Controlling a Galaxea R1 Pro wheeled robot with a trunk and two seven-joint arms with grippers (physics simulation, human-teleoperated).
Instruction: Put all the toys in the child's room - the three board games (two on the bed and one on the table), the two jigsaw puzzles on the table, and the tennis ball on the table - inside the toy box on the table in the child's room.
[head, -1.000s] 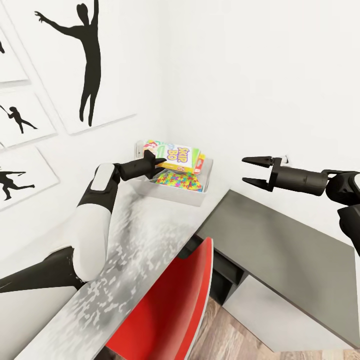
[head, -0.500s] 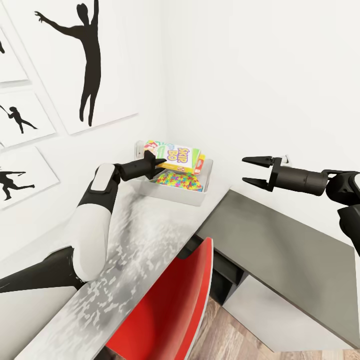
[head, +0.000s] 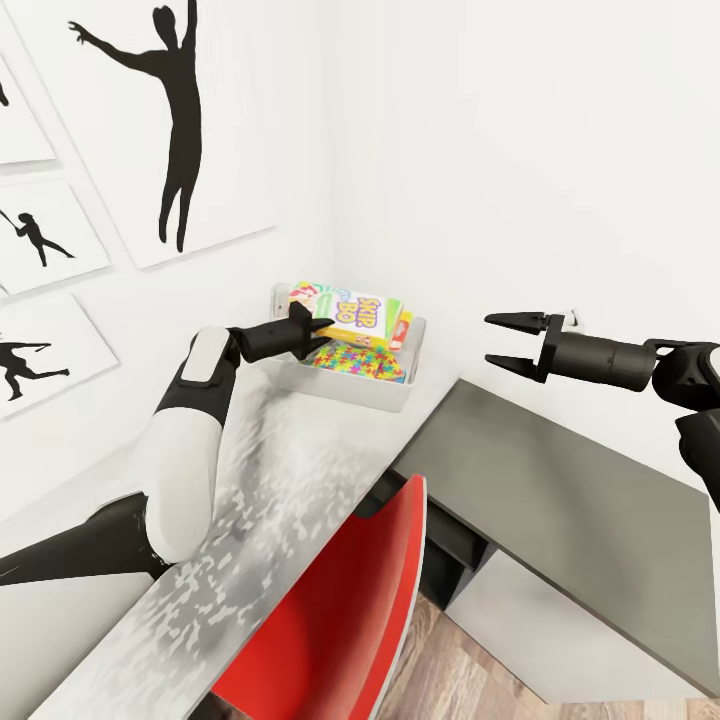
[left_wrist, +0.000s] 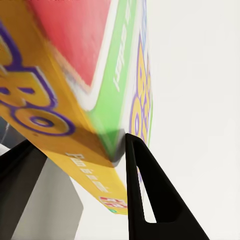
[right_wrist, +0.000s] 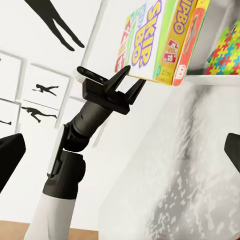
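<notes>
Your left pincer is pinching the near corner of the top game box, which sits tilted in the toy box at the wall end of the table, above another game box and a jigsaw puzzle. Your right pincer hangs spread and empty, well apart from the toy box, over the table's dark corner section
</notes>
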